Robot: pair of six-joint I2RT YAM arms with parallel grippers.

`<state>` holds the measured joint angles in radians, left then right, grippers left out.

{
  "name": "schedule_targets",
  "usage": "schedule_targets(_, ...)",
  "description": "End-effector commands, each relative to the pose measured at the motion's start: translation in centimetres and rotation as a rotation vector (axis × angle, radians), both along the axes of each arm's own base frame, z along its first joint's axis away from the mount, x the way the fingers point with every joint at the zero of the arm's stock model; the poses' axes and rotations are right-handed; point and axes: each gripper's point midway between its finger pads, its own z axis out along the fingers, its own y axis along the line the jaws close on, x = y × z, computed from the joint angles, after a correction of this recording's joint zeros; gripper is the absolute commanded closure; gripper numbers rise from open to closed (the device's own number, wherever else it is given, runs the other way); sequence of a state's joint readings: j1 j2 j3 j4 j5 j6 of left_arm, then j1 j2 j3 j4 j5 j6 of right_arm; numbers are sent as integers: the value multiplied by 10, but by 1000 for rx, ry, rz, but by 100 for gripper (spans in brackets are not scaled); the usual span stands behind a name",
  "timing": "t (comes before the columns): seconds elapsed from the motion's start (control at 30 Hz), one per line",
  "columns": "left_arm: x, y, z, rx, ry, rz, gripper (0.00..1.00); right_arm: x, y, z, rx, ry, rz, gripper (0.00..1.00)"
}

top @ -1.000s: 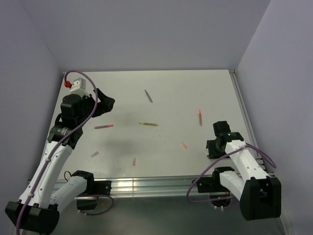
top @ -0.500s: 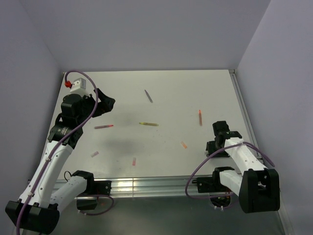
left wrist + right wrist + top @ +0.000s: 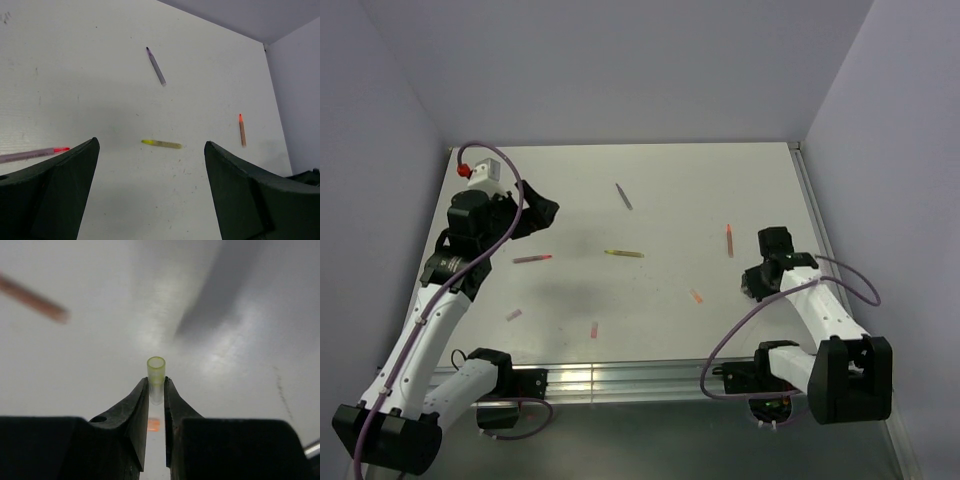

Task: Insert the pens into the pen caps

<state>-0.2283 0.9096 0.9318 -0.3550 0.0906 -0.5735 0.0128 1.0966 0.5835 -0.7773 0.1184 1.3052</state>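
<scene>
My right gripper (image 3: 752, 284) is shut on the pale yellow cap (image 3: 156, 371), which stands out past the fingertips (image 3: 141, 390) with its open end showing, above the table. The orange cap (image 3: 696, 296) lies just left of it and shows between the fingers in the right wrist view (image 3: 154, 425). My left gripper (image 3: 538, 212) is open and empty, raised at the far left. In its view (image 3: 151, 150) lie the yellow pen (image 3: 161, 144), grey-purple pen (image 3: 156, 66), orange-red pen (image 3: 242, 130) and pink-red pen (image 3: 32, 154). The pink cap (image 3: 594, 329) and pale purple cap (image 3: 513, 314) lie near the front.
The white table (image 3: 670, 180) ends in a metal rail at the right (image 3: 817, 230) and at the near edge (image 3: 620, 375). Purple-grey walls close in the back and both sides. The orange-red pen shows blurred at the upper left of the right wrist view (image 3: 32, 299).
My right arm has swung its wrist a little farther from the near edge, and its gripper has just closed on the pale yellow cap. The left arm has barely shifted. The pens and loose caps have not moved.
</scene>
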Motion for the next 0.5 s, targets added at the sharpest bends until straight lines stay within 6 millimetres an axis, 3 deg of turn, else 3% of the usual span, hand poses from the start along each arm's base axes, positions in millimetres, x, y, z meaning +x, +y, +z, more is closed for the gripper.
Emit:
schedule_targets(0.0,4,-13,16,-47,-52,-59,9,60,3,59,-67,-287,232,100)
schedule_targets(0.07,2,-21,13,-58,-43,-108,10,82,25,94,-78,-461,396,100)
schedule_targets(0.2,-1,-40,13,-99,-45,-211,16,107,87,164,-23,-760,712,100)
schedule_targets(0.37,-16,-70,17,-180,-56,-404,25,105,178,233,93,-1028,1085,100)
schedule_targets(0.47,-26,-84,23,-228,-105,-514,29,99,215,269,166,-1192,1231,100)
